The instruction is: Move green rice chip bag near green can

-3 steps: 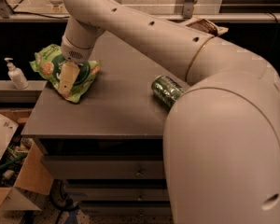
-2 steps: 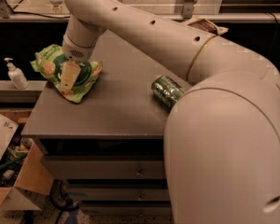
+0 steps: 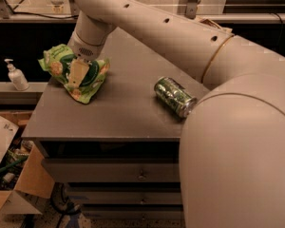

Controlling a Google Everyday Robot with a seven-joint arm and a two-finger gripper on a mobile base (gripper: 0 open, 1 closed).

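The green rice chip bag (image 3: 94,78) is crumpled at the far left of the grey table (image 3: 123,120). My gripper (image 3: 78,75) comes down from above into the middle of the bag and is shut on it; one cream finger (image 3: 77,73) shows against the bag's dark green centre. The bag's left end sticks out past the table's left edge. The green can (image 3: 175,96) lies on its side near the table's middle right, well apart from the bag. My arm arches over the back of the table and hides its right side.
A white pump bottle (image 3: 16,75) stands on a ledge left of the table. An open cardboard box (image 3: 19,186) sits on the floor at the lower left. Drawers (image 3: 140,172) run under the tabletop. A rail crosses behind the table.
The gripper and the bag have shifted a little to the right together. The can has not moved.
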